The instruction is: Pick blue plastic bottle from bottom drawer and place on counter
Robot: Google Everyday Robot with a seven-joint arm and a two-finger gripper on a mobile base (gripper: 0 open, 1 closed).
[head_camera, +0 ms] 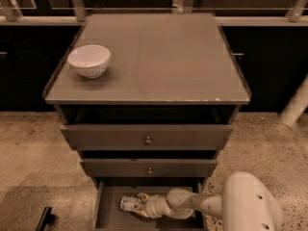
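On the left of the counter point(159, 66) sits a white bowl point(89, 60), which I'd avoid at set-down, since a wide swing could shove it toward the edge. Lower down, the blue plastic bottle point(126, 203) lies on its side on the floor of the bottom drawer point(102, 211), left of middle. The gripper point(138, 205) is right against it from the right, and I cannot tell whether it has closed on the bottle or only meets it. My worry is a shallow hold on a light, round bottle, which could roll away or slip out on the lift. The two upper drawers point(148, 137) jut out partly open overhead, so a straight rise risks catching the bottle or the arm point(211, 203) on their fronts.
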